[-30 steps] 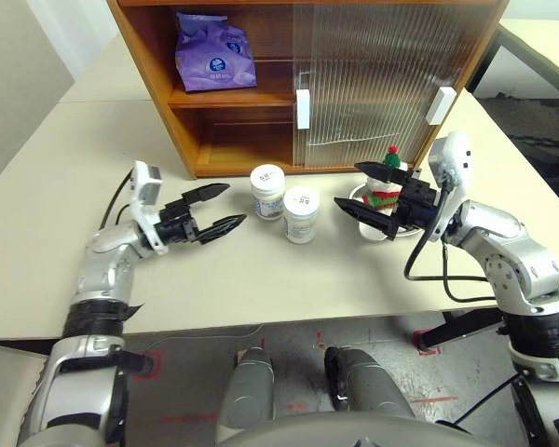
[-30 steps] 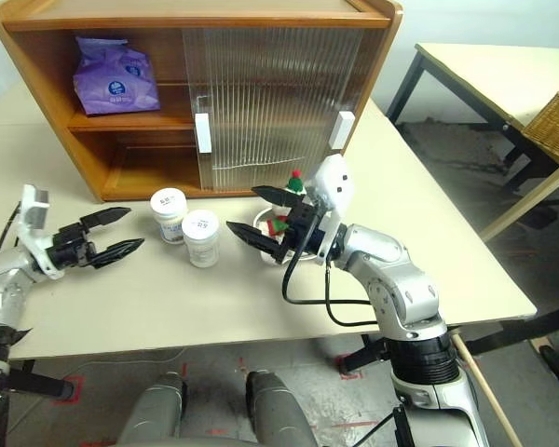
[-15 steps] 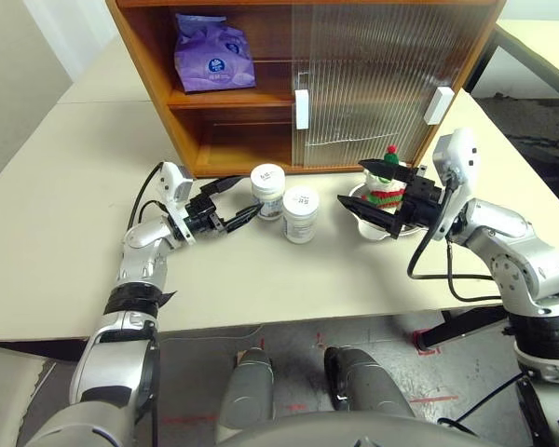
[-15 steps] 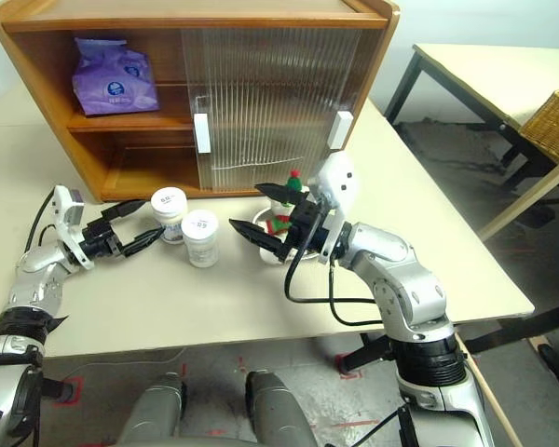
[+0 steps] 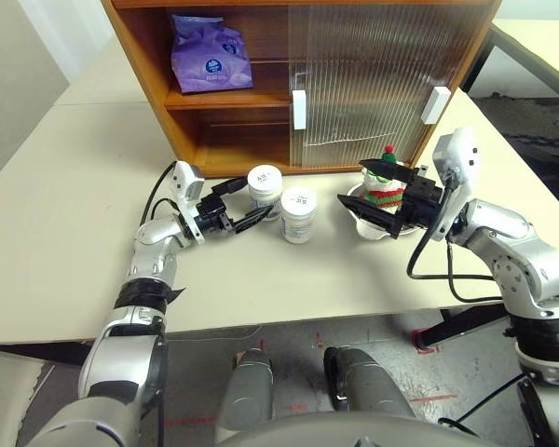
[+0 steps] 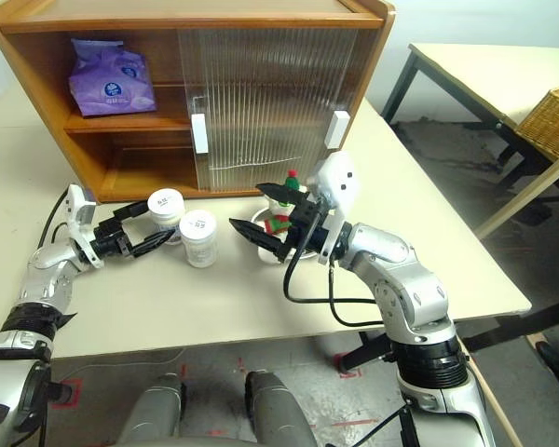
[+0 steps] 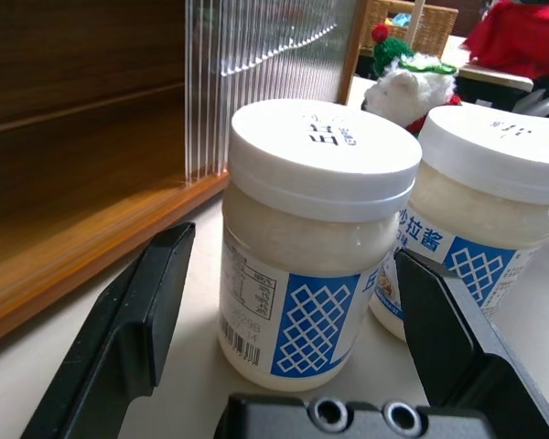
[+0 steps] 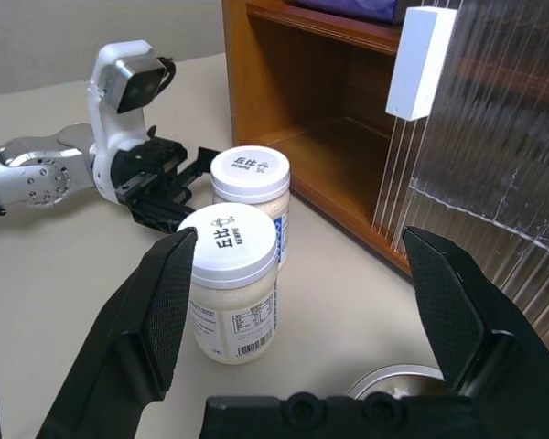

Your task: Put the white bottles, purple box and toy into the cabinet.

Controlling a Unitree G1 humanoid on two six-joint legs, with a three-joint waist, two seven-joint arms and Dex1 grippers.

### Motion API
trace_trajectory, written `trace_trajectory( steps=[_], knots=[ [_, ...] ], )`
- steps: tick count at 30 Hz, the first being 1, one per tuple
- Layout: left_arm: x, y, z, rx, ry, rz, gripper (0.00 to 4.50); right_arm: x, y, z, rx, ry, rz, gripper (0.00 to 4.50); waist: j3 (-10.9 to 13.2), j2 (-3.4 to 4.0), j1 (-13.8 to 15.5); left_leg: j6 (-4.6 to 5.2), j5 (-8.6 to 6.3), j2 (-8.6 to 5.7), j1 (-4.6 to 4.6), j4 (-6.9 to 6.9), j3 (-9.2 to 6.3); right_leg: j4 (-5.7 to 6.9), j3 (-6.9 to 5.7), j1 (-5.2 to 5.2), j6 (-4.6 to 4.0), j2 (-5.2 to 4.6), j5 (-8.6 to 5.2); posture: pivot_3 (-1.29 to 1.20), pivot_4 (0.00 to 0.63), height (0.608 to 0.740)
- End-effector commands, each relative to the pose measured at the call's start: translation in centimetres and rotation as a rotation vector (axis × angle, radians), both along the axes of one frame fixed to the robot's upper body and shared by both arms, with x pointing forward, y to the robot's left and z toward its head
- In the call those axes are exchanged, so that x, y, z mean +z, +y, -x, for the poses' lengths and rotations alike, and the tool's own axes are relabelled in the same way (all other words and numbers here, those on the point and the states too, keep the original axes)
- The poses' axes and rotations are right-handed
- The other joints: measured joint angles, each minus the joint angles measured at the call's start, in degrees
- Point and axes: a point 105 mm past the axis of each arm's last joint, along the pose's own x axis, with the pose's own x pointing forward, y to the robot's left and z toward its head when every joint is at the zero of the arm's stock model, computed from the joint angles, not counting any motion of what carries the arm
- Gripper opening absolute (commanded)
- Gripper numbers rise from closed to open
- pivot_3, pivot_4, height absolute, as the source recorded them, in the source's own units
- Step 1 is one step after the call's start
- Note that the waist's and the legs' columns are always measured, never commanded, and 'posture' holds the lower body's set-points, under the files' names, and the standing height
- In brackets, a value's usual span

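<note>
A: From the head camera, take the cabinet as the marker. The purple box already lies on its upper shelf. The two white bottles stand on the table just in front of its open left half, side by side, and the toy sits in a steel bowl in front of its ribbed sliding doors.

B: And the grippers?

A: The left gripper has its fingers spread around the bottle nearer the cabinet, not yet clamped. The right gripper hangs wide open over the toy, holding nothing.

B: The left wrist view?

A: Its black fingers flank that nearer bottle with a gap on each side. The second bottle stands almost touching, so the far finger may nudge it as the jaws close — it could tip or slide.

B: The right wrist view?

A: Fingers well apart — both bottles between them, farther off. Judging from this, if the right arm advances now, the two grippers could collide in front of the cabinet.
</note>
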Motion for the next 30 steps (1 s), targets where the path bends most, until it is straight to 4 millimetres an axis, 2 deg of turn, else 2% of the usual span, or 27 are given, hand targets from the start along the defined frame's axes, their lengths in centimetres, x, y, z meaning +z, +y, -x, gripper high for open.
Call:
trace_trajectory(
  steps=[1, 16, 19, 21, 22, 30],
  knots=[
    [-0.8, -0.5, 0.1, -0.017, 0.017, -0.027, 4.48, 0.5, -0.2, 0.1, -0.007, -0.01, -0.005, 4.5, 0.0, 0.0, -0.05, 0.0, 0.0, 0.0, 0.0, 0.0, 0.0, 0.0, 0.0, 0.0, 0.0, 0.0, 0.0, -0.02, 0.104, 0.74],
    [-1.0, -0.6, -0.6, 0.011, 0.024, -0.031, 4.48, -0.2, -0.7, 0.0, -0.02, -0.004, -0.004, 4.5, 0.0, 0.0, -0.25, 0.01, 0.0, 0.0, 0.0, 0.0, 0.02, -0.01, -0.01, 0.01, 0.01, 0.0, -0.01, -0.03, 0.101, 0.74],
    [-1.0, -0.7, -0.8, 0.012, 0.025, -0.029, 3.85, -0.4, -0.9, -0.1, -0.022, -0.005, -0.004, 4.5, 0.0, 0.0, -0.26, 0.01, 0.0, 0.0, 0.0, 0.01, 0.02, -0.01, -0.01, 0.02, 0.01, 0.0, -0.01, -0.03, 0.098, 0.74],
    [-1.0, -0.7, -0.8, 0.013, 0.025, -0.03, 3.21, -0.4, -0.9, -0.1, -0.022, -0.007, -0.004, 4.5, 0.0, 0.0, -0.26, 0.02, 0.0, -0.01, 0.0, 0.01, 0.02, -0.01, -0.01, 0.03, 0.01, 0.01, -0.01, -0.03, 0.096, 0.74],
    [-1.0, -0.7, -0.9, 0.013, 0.024, -0.031, 3.06, -0.5, -1.0, -0.1, -0.023, -0.008, -0.004, 4.5, 0.0, 0.0, -0.26, 0.02, 0.01, -0.01, 0.0, 0.01, 0.02, -0.01, -0.02, 0.03, 0.01, 0.01, -0.01, -0.03, 0.095, 0.74],
    [0.2, -0.6, -1.3, 0.03, -0.007, 0.001, 3.06, -0.2, -0.7, -0.2, -0.019, -0.015, -0.005, 4.5, 0.0, 0.0, -0.26, 0.12, 0.07, -0.02, 0.02, 0.02, 0.03, -0.01, -0.05, 0.08, 0.04, 0.01, 0.01, -0.02, 0.092, 0.74]
  ],
)
